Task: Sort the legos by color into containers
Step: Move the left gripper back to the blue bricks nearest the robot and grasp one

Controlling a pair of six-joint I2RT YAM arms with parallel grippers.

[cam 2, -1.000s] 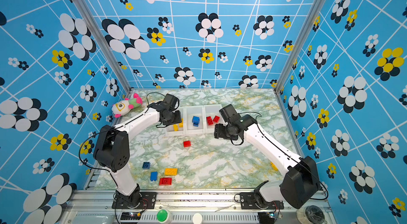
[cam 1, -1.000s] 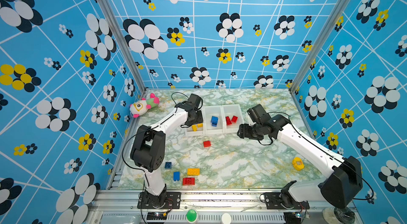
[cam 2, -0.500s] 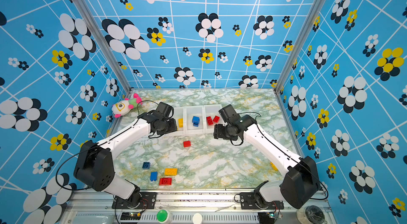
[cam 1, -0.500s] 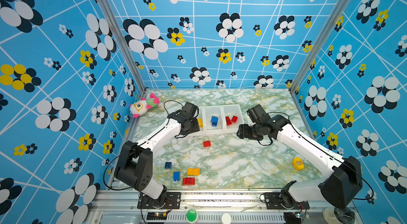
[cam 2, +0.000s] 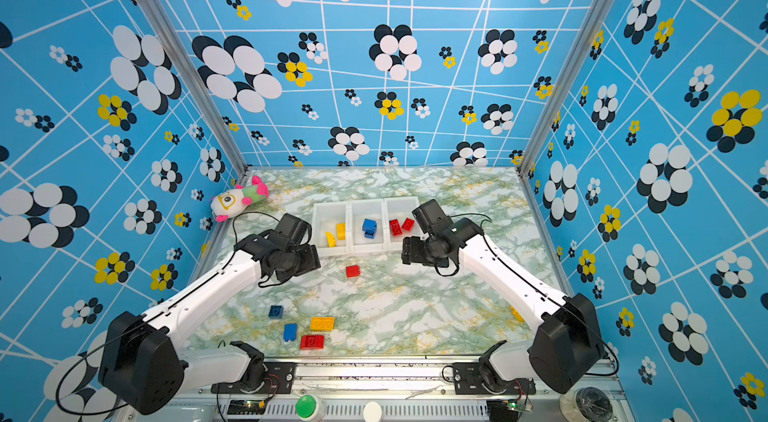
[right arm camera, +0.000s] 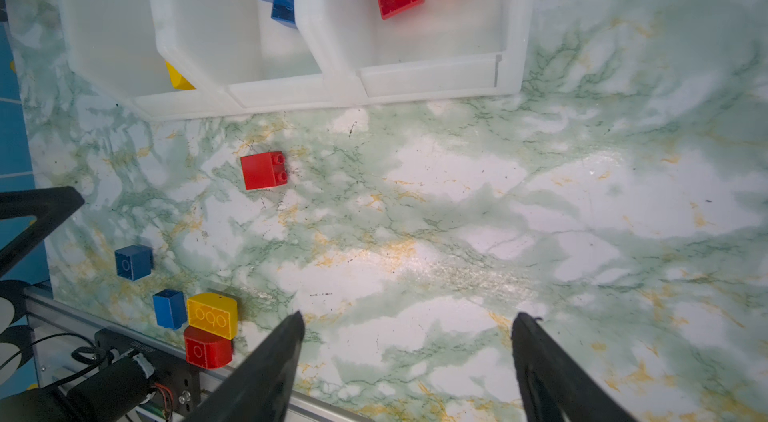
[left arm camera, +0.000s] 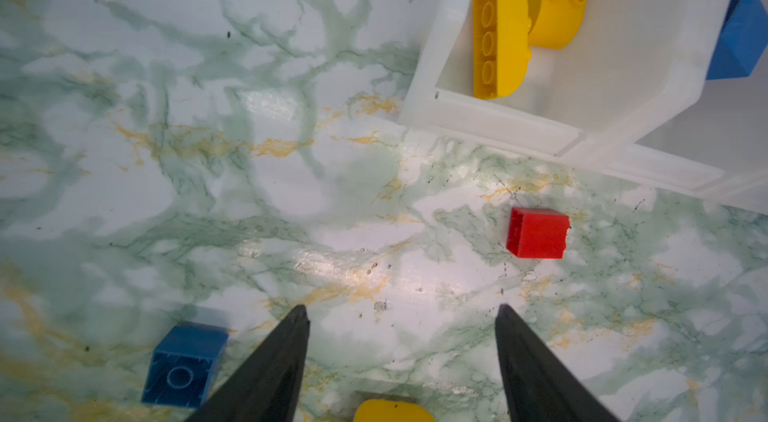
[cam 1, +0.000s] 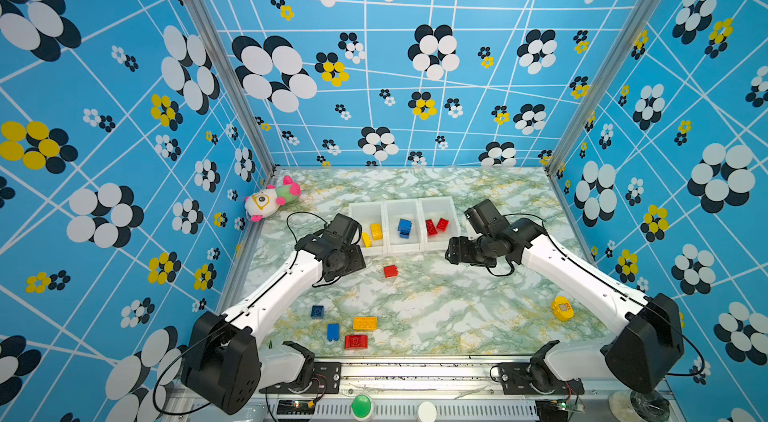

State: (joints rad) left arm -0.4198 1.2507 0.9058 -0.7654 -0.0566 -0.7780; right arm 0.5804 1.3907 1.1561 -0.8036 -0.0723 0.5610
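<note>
Three joined white containers [cam 1: 405,249] stand mid-table. The left one holds two yellow legos [cam 1: 372,232], the middle one blue legos [cam 1: 404,227], the right one red legos [cam 1: 436,227]. A loose red lego [cam 1: 390,271] [left arm camera: 538,233] [right arm camera: 264,171] lies just in front of them. Near the front edge lie a dark blue lego [cam 1: 317,311], a blue one [cam 1: 333,332], a yellow one [cam 1: 365,322] and a red one [cam 1: 355,341]. The round yellow piece [cam 1: 562,308] lies at the right. My left gripper [left arm camera: 401,312] hangs open and empty left of the loose red lego. My right gripper [right arm camera: 405,318] is open and empty, right of it.
A white-green-pink plush toy [cam 1: 270,200] lies at the back left corner. Blue patterned walls close in three sides of the marble table [cam 1: 457,316]. A metal rail [cam 1: 415,370] runs along the table's front edge.
My left arm has drawn back from over the left container toward the front, and its jaws have widened. Two yellow legos now show in that container. The right arm has barely moved.
</note>
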